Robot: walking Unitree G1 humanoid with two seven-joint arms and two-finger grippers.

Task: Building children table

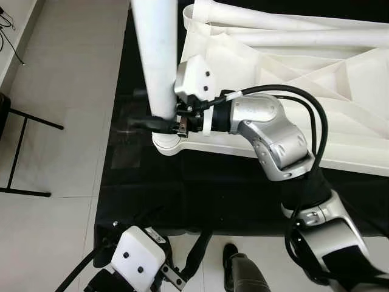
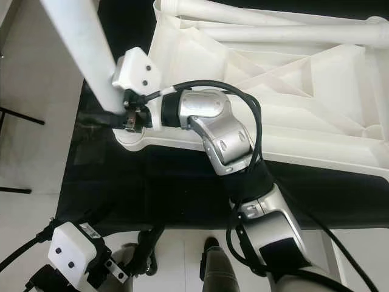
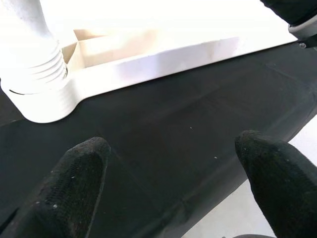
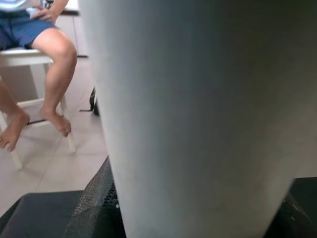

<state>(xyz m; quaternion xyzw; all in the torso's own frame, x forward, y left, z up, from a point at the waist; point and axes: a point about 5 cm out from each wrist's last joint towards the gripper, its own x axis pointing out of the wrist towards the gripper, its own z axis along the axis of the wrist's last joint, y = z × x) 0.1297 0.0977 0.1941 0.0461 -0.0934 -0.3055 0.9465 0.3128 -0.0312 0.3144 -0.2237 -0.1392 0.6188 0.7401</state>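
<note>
Left gripper (image 3: 171, 191) low by the robot's body, fingers (image 3: 74, 183) spread apart with nothing between them, hanging over the near edge of the black mat (image 1: 200, 188); pale tiled floor (image 1: 55, 152) beside the mat; beyond that, upside-down white plastic table top (image 1: 340, 103) lying on the mat, ribbed underside up, round corner socket (image 1: 165, 143) at its near left corner; white table leg (image 1: 155, 55) standing upright in that socket, threaded end visible at the collar in the left wrist view; right gripper (image 1: 159, 123) reaching in from the right, black fingers clamped round the leg just above the socket; two more white legs (image 1: 292, 23) lying across the far side of the table top; in the right wrist view, past the leg, bare legs of a person (image 4: 54, 64) seated on a white stool (image 4: 29, 59); black chair frame (image 1: 21, 146) on the floor at left
</note>
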